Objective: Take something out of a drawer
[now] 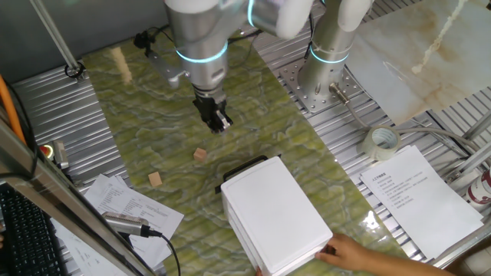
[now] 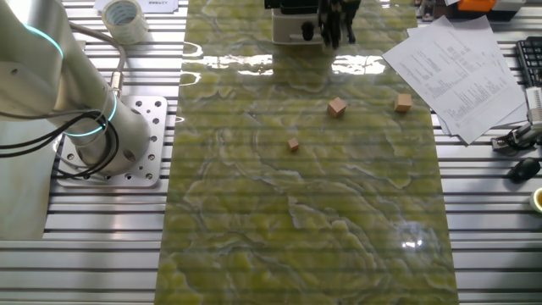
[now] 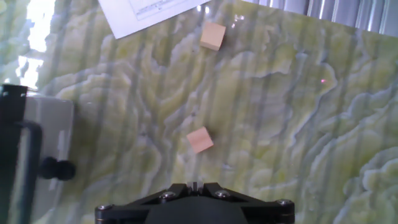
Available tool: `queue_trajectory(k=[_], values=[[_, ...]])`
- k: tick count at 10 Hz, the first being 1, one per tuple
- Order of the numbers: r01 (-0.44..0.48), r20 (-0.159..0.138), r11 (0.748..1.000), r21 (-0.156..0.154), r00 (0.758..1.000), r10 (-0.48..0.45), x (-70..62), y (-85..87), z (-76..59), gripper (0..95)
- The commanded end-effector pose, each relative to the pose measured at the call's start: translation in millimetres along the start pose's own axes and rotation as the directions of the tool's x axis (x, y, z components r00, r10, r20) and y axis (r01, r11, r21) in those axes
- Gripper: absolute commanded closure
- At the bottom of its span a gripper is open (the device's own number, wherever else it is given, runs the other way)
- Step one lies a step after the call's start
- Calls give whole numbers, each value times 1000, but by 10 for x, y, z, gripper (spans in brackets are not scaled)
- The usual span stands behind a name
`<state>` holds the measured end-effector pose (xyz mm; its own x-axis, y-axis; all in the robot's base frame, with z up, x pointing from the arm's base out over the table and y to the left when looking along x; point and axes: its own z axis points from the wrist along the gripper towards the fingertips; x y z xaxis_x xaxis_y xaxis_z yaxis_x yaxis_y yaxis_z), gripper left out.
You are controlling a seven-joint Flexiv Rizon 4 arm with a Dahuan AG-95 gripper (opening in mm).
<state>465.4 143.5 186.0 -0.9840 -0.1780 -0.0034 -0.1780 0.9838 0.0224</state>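
Observation:
The white cabinet (image 1: pixel 280 218) stands on the green mat, its drawer's black bar handle (image 1: pixel 244 169) facing my gripper. The drawer front looks pushed in. In the hand view the cabinet (image 3: pixel 46 134) and handle (image 3: pixel 30 163) are at the left edge. A small light-brown wooden cube (image 1: pixel 200 154) lies on the mat, and it shows just ahead of my fingertips in the hand view (image 3: pixel 200 139). A second cube (image 1: pixel 156 179) (image 3: pixel 212 35) lies farther off. My gripper (image 1: pixel 220 123) (image 3: pixel 194 185) hangs above the mat, shut and empty.
A person's hand (image 1: pixel 360 253) rests on the cabinet's back corner. Papers (image 1: pixel 418 192), a tape roll (image 1: pixel 381 142) and the arm's base (image 1: pixel 326 84) sit around the mat. The other fixed view shows a third, smaller cube (image 2: pixel 293 145) on the mat.

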Motion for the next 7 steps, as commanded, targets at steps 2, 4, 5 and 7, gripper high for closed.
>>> queue_trajectory(k=[2,4,5,7], values=[[-55,9,997,-50,998,55,0,244,26,760],[-60,17,997,-47,998,61,-10,307,45,760],[-55,21,997,-48,998,56,-12,274,15,760],[-50,20,998,-43,999,51,-51,119,-58,760]])
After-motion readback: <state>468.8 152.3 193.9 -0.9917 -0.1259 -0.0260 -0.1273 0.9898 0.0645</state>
